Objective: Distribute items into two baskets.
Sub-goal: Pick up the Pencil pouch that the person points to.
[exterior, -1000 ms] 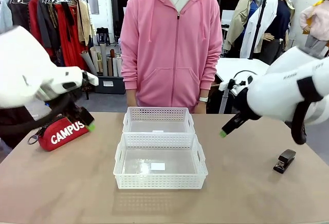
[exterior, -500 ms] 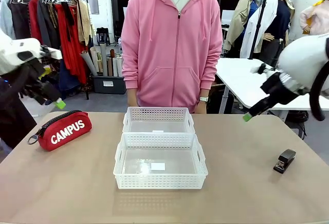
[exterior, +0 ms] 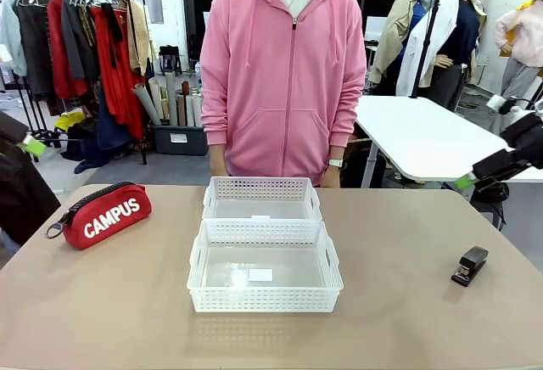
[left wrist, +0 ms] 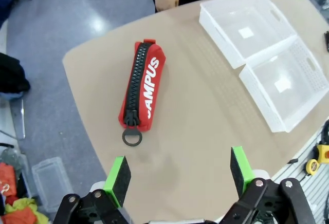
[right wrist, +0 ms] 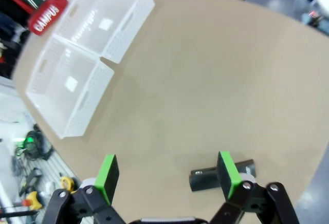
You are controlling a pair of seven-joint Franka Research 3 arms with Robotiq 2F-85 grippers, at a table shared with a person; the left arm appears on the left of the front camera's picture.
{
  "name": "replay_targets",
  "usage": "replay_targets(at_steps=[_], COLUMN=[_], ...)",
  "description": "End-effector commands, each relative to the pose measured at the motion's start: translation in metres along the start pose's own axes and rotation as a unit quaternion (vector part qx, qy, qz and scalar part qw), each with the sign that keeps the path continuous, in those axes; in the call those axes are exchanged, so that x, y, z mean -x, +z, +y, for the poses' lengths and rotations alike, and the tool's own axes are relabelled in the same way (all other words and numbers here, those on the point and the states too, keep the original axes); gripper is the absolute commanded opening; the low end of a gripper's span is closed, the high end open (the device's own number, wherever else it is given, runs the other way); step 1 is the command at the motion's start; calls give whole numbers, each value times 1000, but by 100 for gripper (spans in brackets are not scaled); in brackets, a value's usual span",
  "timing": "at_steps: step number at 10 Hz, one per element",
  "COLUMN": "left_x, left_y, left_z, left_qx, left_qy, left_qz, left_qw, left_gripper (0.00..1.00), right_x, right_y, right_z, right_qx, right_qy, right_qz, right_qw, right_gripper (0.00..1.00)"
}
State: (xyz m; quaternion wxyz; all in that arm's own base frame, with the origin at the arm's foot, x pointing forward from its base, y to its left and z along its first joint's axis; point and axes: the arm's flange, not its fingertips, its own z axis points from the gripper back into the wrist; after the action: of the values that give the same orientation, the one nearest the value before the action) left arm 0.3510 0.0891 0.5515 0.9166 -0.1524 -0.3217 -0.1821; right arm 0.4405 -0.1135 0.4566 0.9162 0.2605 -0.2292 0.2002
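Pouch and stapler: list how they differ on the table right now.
The pouch is red fabric with white CAMPUS lettering and a black zipper; the stapler is plain black. The pouch is far larger than the stapler. The pouch lies left of the baskets; the stapler lies right of them. Both rest on the table, outside the baskets.

on the counter (exterior: 407, 319), the near basket (exterior: 265, 302) sits in the middle, the far basket (exterior: 261, 187) touching just behind it. the pouch (exterior: 106, 215) lies well left of them, the stapler (exterior: 470, 265) well right. a person (exterior: 282, 73) stands behind the far edge.
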Motion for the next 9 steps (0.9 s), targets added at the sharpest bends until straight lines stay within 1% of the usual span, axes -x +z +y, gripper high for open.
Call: replay_targets(at_steps=[1,2,3,4,6,9], left_x=[10,10,7,4,-2,-4], left_y=[5,4,6,7,5,5], left_z=[11,16,17,19,21,19], left_qx=[26,28,26,24,2,-1], left_qy=[-3,-6,-13,-4,39,48], left_qz=[-20,-20,-34,-31,-14,-14], left_qw=[999,999,999,999,999,999], left_gripper=[100,100,100,100,100,100], right_x=[1,5,13,21,33,45], right_y=[21,35,50,64,89,104], right_z=[-15,-16,-16,-16,-11,-4], right_qx=[-39,-49,-51,-49,-46,-57], right_qy=[-14,-31,-41,-52,-67,-67], right_qz=[-30,-44,-54,-59,-74,-86], right_qw=[999,997,996,996,994,992], right_gripper=[100,100,100,100,100,100])
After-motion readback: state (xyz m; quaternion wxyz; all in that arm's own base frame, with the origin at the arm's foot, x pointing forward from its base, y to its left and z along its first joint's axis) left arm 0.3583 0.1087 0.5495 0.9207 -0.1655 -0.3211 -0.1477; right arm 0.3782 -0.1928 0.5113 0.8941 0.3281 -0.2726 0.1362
